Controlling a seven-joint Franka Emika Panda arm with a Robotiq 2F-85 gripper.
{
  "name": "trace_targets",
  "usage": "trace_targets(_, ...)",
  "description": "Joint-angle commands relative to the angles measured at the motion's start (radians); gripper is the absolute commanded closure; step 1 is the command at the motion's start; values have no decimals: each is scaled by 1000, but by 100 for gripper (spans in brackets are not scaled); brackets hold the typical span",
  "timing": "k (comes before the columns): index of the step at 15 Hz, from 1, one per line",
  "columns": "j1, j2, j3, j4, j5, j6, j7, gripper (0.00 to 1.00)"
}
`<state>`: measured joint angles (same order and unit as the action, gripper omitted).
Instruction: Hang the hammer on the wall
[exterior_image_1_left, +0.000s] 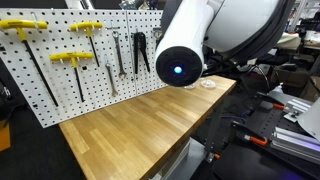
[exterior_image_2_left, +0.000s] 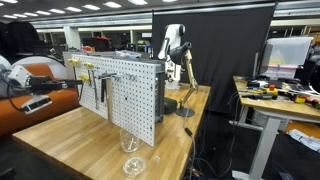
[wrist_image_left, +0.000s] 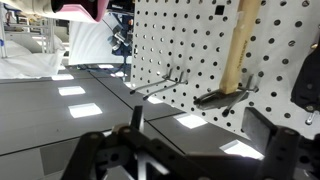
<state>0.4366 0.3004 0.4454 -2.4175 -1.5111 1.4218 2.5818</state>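
Note:
In the wrist view, which stands upside down, the hammer (wrist_image_left: 236, 50) hangs on the wall, a white pegboard (wrist_image_left: 190, 40). Its dark head (wrist_image_left: 222, 96) rests on two metal pegs and its pale wooden handle runs along the board. My gripper (wrist_image_left: 205, 125) is open and empty, a short way from the head, with one finger on each side of the picture. The pegboard shows in both exterior views (exterior_image_1_left: 70, 75) (exterior_image_2_left: 130, 90). In an exterior view the arm (exterior_image_1_left: 185, 55) hides the hammer and the gripper.
Yellow T-handled tools (exterior_image_1_left: 70, 60), wrenches (exterior_image_1_left: 118, 55) and pliers (exterior_image_1_left: 140, 52) hang on the board. The board stands on a wooden table (exterior_image_1_left: 150, 120). A clear glass (exterior_image_2_left: 128, 142) and a small dish (exterior_image_2_left: 133, 165) sit at the table's near end. Bare pegs (wrist_image_left: 160, 85) stick out beside the hammer.

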Motion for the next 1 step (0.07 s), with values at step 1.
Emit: trace_targets(1,1,1,0,1,1,-1,-1,0)
